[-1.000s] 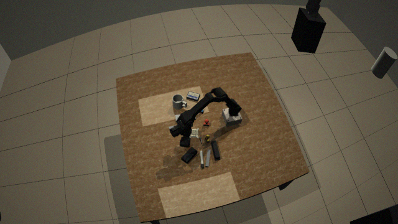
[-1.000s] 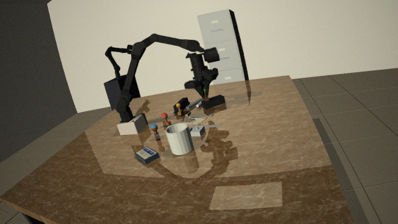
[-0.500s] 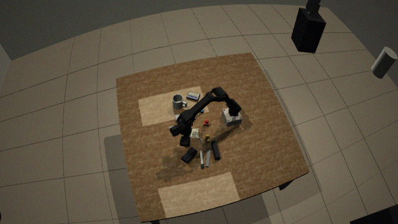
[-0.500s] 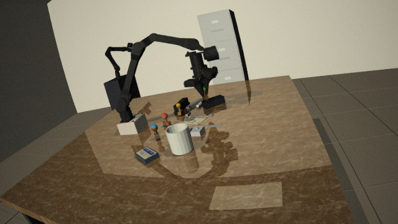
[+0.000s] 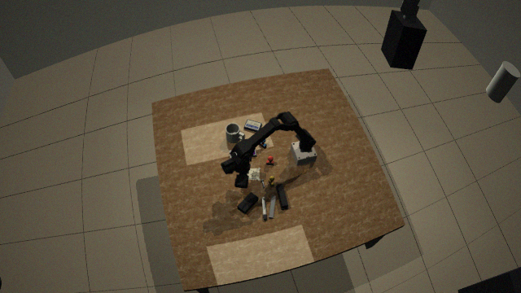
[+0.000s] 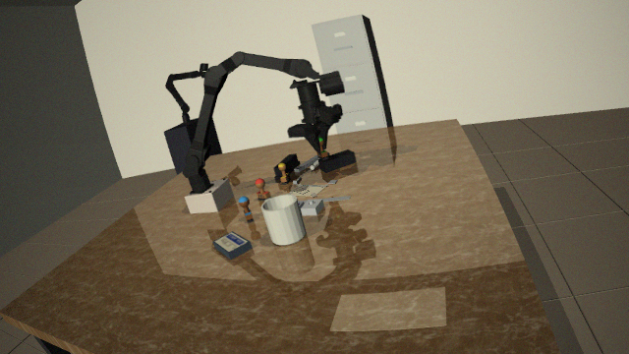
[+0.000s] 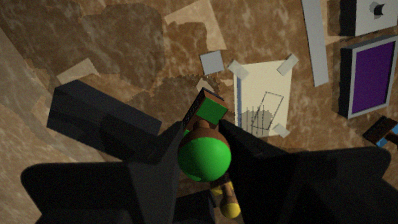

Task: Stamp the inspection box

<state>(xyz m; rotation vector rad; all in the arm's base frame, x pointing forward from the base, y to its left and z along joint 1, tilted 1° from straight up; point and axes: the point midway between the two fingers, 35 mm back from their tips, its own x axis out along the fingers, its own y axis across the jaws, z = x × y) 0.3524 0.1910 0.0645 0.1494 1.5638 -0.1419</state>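
Observation:
My gripper (image 6: 321, 153) (image 7: 200, 126) is shut on the green-topped stamp (image 6: 321, 142) (image 7: 205, 157), with its green-marked base below the fingertips. It hangs above the bench beside a black block. Any lettering on the stamp is not readable. The taped card (image 5: 254, 174) (image 6: 309, 191) (image 7: 257, 82) lies to the right of the stamp in the wrist view. A slanted outlined box (image 7: 259, 109) is on it, with a shadow and dark lines over its lower left part. The purple ink pad (image 7: 372, 77) sits in a grey tray at the wrist view's right edge.
A red stamp (image 5: 270, 159) (image 6: 260, 187), yellow stamp (image 5: 271, 179) (image 6: 282, 172) (image 7: 230, 207) and blue stamp (image 6: 244, 203) stand around the card. Black blocks (image 5: 247, 203) (image 5: 282, 197) (image 7: 100, 120), a mug (image 5: 233, 134) (image 6: 283, 221) and a small dark blue box (image 5: 253, 124) (image 6: 232, 245) are also there.

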